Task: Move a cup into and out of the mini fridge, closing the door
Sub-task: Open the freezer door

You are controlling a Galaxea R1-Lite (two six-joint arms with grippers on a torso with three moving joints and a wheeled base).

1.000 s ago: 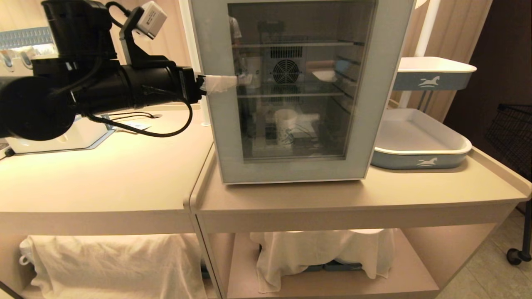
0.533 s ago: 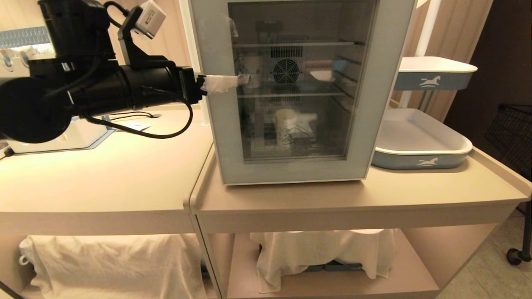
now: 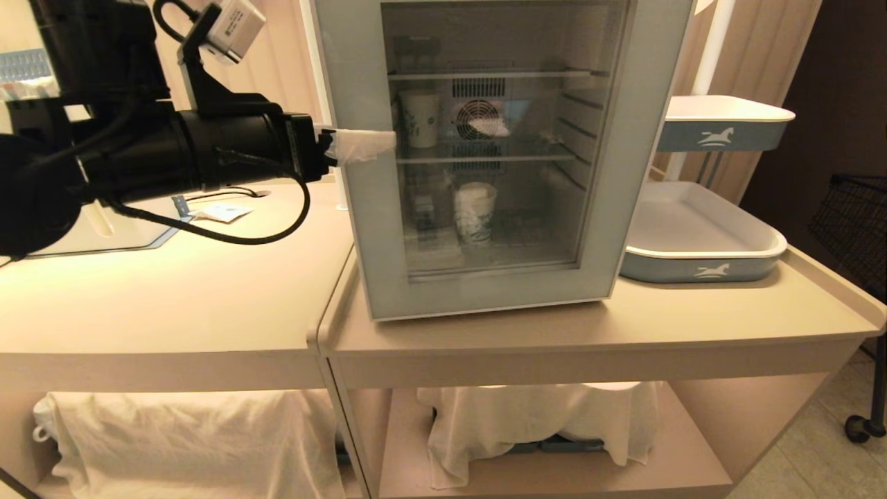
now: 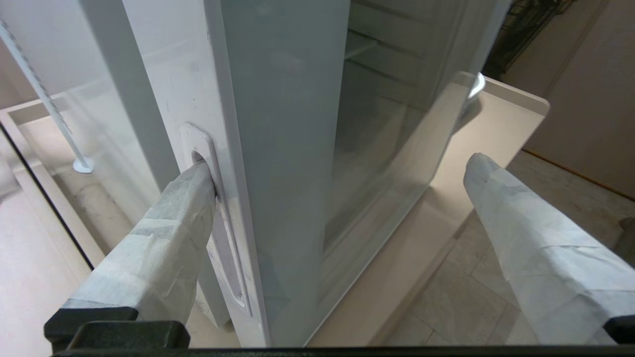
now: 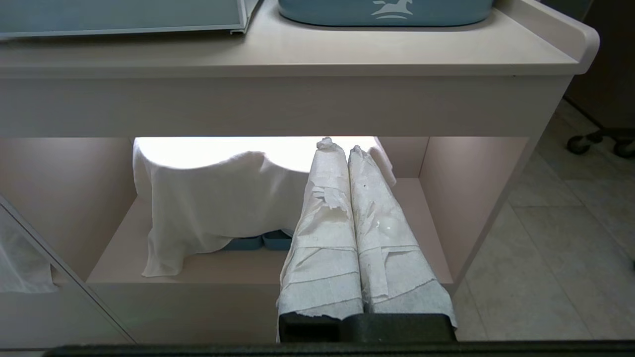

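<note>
Left gripper (image 4: 342, 208): mine, jaws spread wide, one paper-wrapped finger (image 4: 168, 233) hooked in the side handle recess of the pale-framed glass door (image 3: 485, 291). Door edge has swung slightly out from the white boxy mini fridge (image 3: 319, 76) at the counter's left edge; opening begins. Patterned white paper cup (image 3: 475, 211): inside, lower level. Right gripper (image 5: 347, 223): closed, parked below the counter.

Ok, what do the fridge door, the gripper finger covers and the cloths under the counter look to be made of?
The door: a see-through pane, glass by the look, showing faint reflections, in a pale matte frame, probably plastic. The left gripper fingers wear white wrapping, likely paper tape or tissue, creased in overlapping bands; the right gripper looks the same, with torn edges. The white cloths look like soft draped fabric.
</note>
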